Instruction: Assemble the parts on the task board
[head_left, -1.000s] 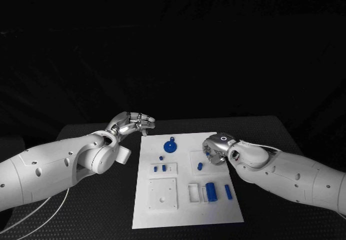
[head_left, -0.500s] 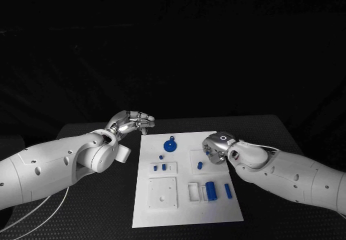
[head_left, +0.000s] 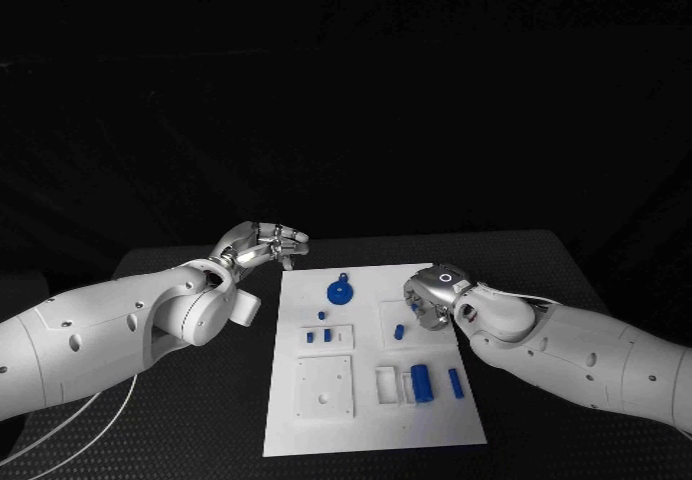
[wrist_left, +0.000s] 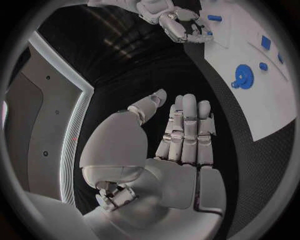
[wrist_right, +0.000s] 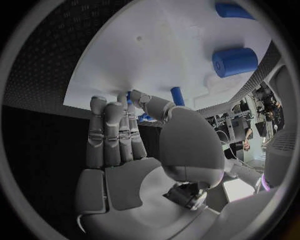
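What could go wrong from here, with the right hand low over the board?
1. The right hand hangs close over the white task board; its fingers may knock the short blue peg beside them.
2. The big blue cylinder lies loose and could roll if bumped.

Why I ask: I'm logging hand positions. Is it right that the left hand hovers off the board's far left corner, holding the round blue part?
Not quite. The left hand does hover off the task board's far left corner, but it holds nothing. The head view shows the round blue part lying on the board.
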